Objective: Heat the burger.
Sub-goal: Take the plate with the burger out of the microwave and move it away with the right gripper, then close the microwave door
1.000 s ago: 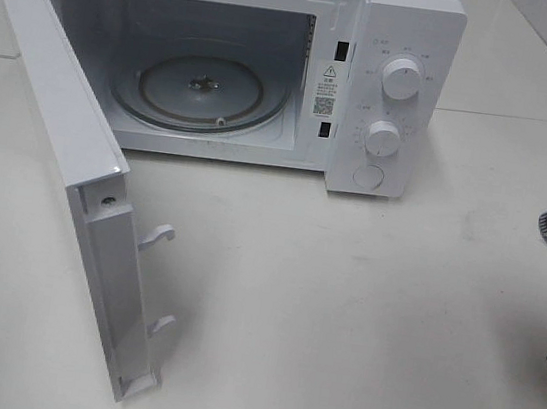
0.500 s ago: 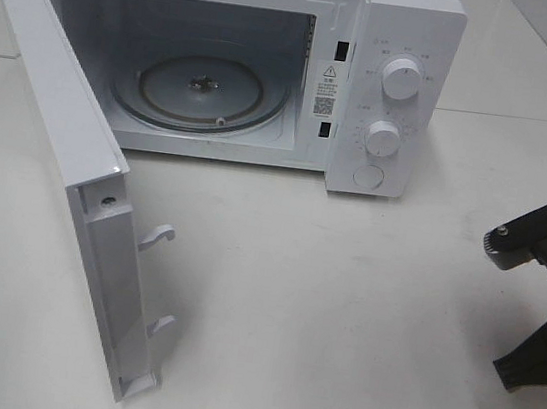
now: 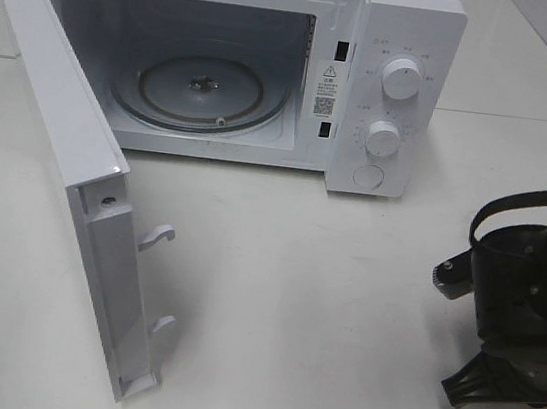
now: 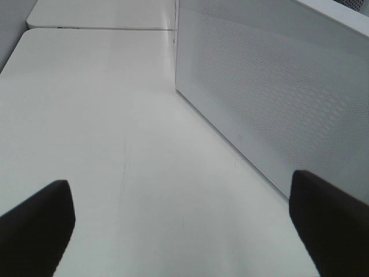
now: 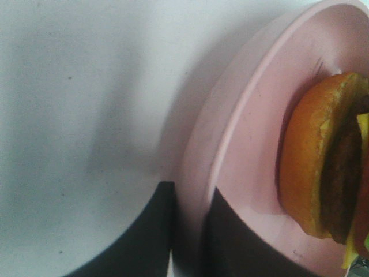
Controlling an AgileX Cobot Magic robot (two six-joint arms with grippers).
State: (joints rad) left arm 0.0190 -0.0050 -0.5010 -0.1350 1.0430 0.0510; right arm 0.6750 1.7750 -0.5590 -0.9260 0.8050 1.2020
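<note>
The burger (image 5: 323,161) shows in the right wrist view with an orange-brown bun, a dark patty and a bit of yellow. It lies on a round pink plate (image 5: 253,115). My right gripper (image 5: 187,231) is shut on the plate's rim, one dark finger (image 5: 144,236) under it and one on top. In the high view only the right arm (image 3: 523,298) shows, at the right edge above the table; the plate and burger are hidden there. My left gripper (image 4: 179,231) is open and empty, high over the table.
The white microwave (image 3: 396,39) stands at the back with its door (image 3: 61,136) swung wide open to the left. Its glass turntable (image 3: 203,89) is bare. A perforated white microwave panel (image 4: 271,98) stands close beside my left gripper.
My right arm has moved in from the right edge toward the left, further over the table. The microwave and its door have not moved.
</note>
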